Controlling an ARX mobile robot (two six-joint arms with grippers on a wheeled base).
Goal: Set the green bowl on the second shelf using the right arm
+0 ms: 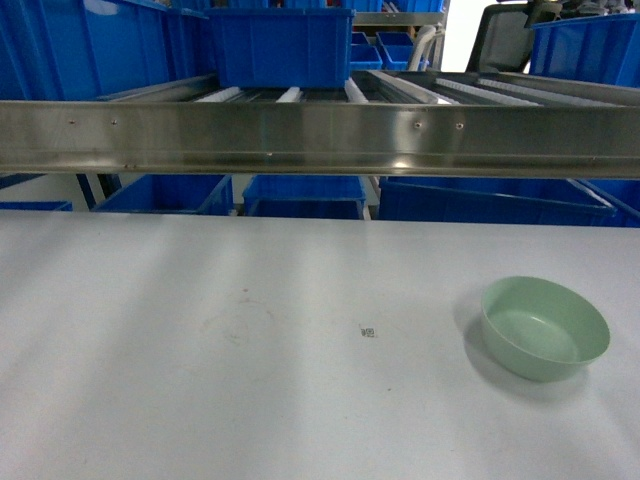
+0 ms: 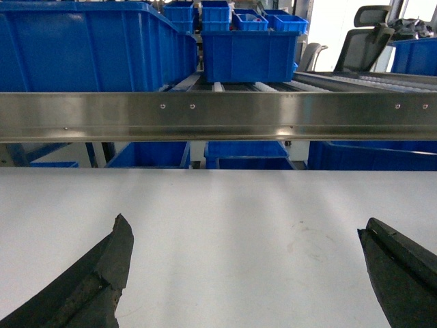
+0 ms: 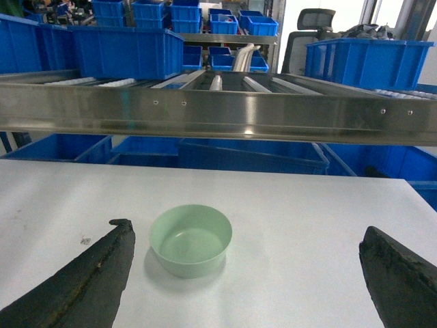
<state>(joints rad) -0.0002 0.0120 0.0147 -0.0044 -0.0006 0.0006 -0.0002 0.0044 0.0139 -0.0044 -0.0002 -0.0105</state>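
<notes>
The pale green bowl [image 1: 545, 328] stands upright and empty on the white table, at the right in the head view. Through the right wrist camera the green bowl [image 3: 191, 239] lies a little ahead of my right gripper [image 3: 247, 236], nearer its left finger; the jaws stand wide open and touch nothing. My left gripper [image 2: 246, 232] is open over bare tabletop, holding nothing. The steel shelf [image 1: 320, 135] with roller rails crosses the top of the head view, behind the table. Neither arm shows in the head view.
A blue crate [image 1: 282, 45] sits on the shelf rollers at left of centre. More blue crates [image 1: 300, 195] stand on the level below, behind the table's far edge. A small dark speck [image 1: 368, 332] lies on the table. An office chair [image 3: 306, 31] stands behind the rack.
</notes>
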